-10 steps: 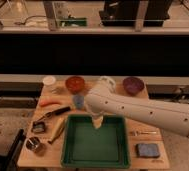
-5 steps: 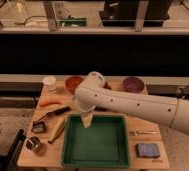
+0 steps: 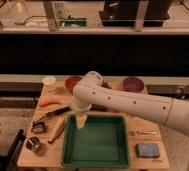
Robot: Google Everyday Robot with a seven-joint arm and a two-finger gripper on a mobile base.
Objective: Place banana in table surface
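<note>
Leftward the claw [image 3: 81, 121] has crept over the last second, from above the middle of the green tray's [image 3: 94, 163] far side to its far-left corner. It hangs there pointing down, and whether it is spread or pressed together I cannot tell. The banana [image 3: 58, 131] lies down-left of it, aslant on the desk [image 3: 149, 140] just outside the tray's left wall, near the claw but apart from it. It seems to rest flat on the wood, though it shows only as a pale sliver. A descent from here could catch the tray rim and jolt the tray into the banana. A sideways sweep might roll the slim fruit against the black-handled utensil [image 3: 57, 113] or the metal cup [image 3: 34, 145], or towards the desk's front edge.
</note>
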